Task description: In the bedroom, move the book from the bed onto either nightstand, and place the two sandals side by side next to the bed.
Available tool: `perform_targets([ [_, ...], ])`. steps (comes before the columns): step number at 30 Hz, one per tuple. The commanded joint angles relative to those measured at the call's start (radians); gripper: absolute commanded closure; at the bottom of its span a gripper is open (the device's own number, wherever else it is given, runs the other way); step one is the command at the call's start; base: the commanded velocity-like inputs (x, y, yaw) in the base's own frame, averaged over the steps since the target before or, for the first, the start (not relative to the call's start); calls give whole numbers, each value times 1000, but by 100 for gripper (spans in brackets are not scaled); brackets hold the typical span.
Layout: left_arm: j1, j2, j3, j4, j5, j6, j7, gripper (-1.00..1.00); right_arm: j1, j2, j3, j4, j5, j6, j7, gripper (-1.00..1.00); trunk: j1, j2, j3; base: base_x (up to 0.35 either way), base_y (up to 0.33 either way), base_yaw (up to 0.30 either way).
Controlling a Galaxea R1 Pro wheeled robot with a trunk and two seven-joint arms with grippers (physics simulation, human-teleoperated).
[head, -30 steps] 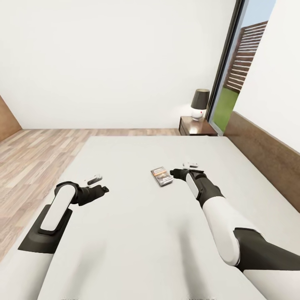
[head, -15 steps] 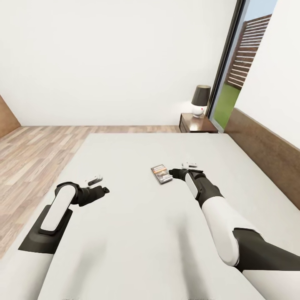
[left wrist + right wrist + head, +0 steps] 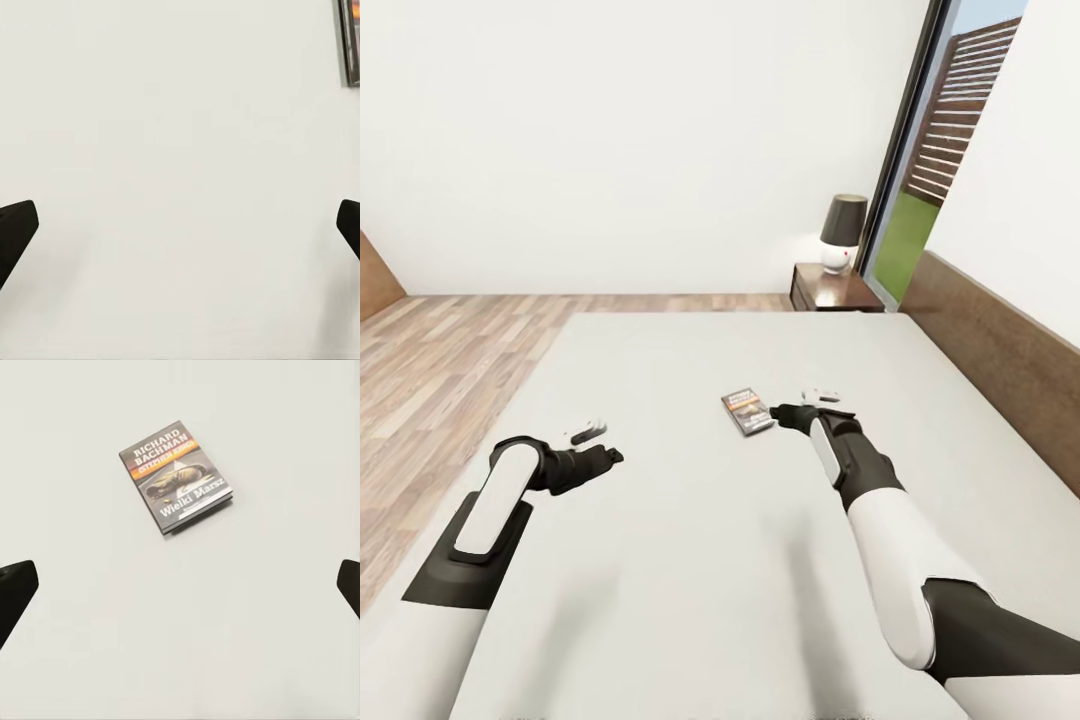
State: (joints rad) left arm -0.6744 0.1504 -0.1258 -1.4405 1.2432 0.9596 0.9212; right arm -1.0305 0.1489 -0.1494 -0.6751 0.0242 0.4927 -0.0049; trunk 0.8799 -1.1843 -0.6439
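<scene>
The book (image 3: 748,411) lies flat on the bed's pale mattress (image 3: 690,560), with its dark cover and white "RICHARD BACHMAN" lettering facing up. My right gripper (image 3: 780,412) hovers just right of it, open and empty. In the right wrist view the book (image 3: 176,476) lies ahead of the right gripper (image 3: 180,585), whose fingertips (image 3: 16,585) stand wide apart. My left gripper (image 3: 610,455) hangs open over bare mattress to the left. In the left wrist view the left gripper (image 3: 180,225) is empty and a strip of the book (image 3: 349,41) shows. The nightstand (image 3: 830,290) stands beyond the bed. The sandals are out of view.
A lamp (image 3: 842,232) with a dark shade stands on the nightstand. The brown headboard (image 3: 1000,350) runs along the bed's right side. A tall dark-framed window (image 3: 920,190) sits behind the nightstand. Wood-plank floor (image 3: 450,350) stretches to the left of the bed.
The whole head view has shifted slightly, so the camera moved. Both grippers stay open, and the book lies where it was beside the right gripper.
</scene>
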Motion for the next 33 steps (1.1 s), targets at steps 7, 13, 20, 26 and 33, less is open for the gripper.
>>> perform_targets([
  [7,8,8,-1,-9,20,-3,9,-100,14,11,-3,-31,3,27,-1,-100,0,-1,-12,31,0,-59],
  [13,22,10,0,-9,19,-5,6,-100,15,12,-3,-33,3,28,-1,-100,0,-1,-21,78,0,-64],
  [20,27,10,1,-8,18,-5,8,-100,15,12,-3,-33,3,29,-1,-100,0,-1,-32,22,0,-66],
  [26,28,11,1,-8,18,-5,9,-100,15,12,-3,-33,3,29,-1,-100,0,-1,-41,7,0,-52],
  [33,28,11,2,-8,19,-5,11,-100,15,15,-3,-34,3,29,0,-100,0,-1,-52,2,0,-16],
])
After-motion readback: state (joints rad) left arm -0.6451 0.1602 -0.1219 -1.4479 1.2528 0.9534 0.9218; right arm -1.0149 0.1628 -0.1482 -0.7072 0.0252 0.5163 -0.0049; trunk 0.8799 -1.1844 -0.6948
